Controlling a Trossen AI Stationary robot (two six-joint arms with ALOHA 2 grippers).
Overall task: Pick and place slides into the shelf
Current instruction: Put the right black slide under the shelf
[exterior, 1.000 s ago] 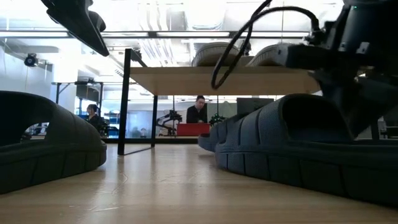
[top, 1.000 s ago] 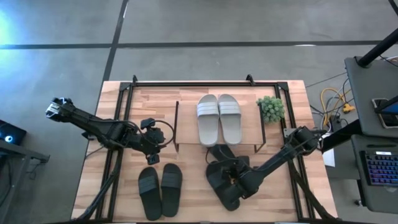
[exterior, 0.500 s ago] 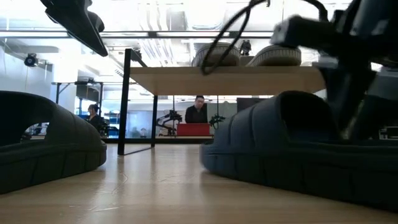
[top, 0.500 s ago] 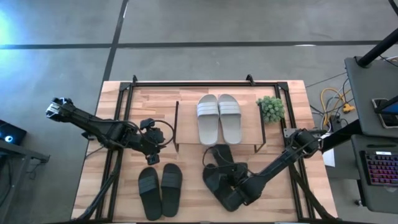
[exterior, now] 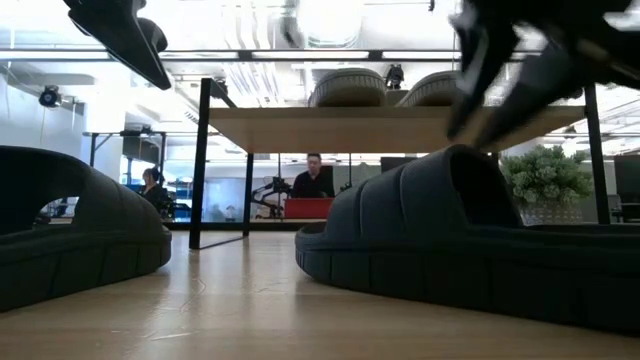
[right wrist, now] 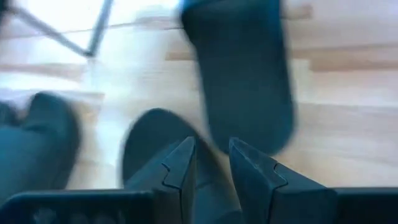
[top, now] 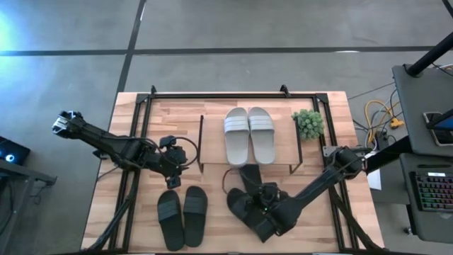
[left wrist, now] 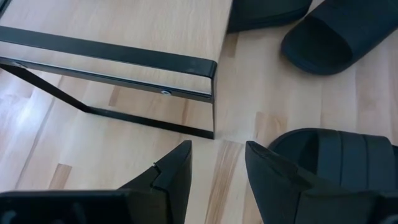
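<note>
The light grey-white pair (top: 249,134) lies on the shelf's top board (top: 212,142). One black pair (top: 182,216) sits side by side on the table near the front edge. The other black pair is apart. One of its slides (top: 256,180) lies in front of the shelf and the other (top: 244,212) sits askew nearer the front. My right gripper (top: 263,207) is over that nearer slide, open and not holding it. My left gripper (top: 175,170) hovers open beside the shelf's near left leg (left wrist: 213,99), touching nothing. My right gripper (right wrist: 212,149) comes down slanting from the table's right, and dark slide material (right wrist: 155,143) shows at and between its fingers. The picture is blurred, so which part it is over cannot be told. In the low view the slide (exterior: 450,240) rests with its sole on the table.
A small potted plant (top: 308,124) stands at the shelf's right end. The shelf's thin black side frames (left wrist: 112,53) stand close to my left gripper. Bare wood lies between the two black pairs. People sit in the room far behind the table.
My right gripper has risen and moved a little toward the table's left. The black slide under it has slid along the table the same way, away from its mate, keeping its sole down. In the low view the gripper now shows higher and blurred.
</note>
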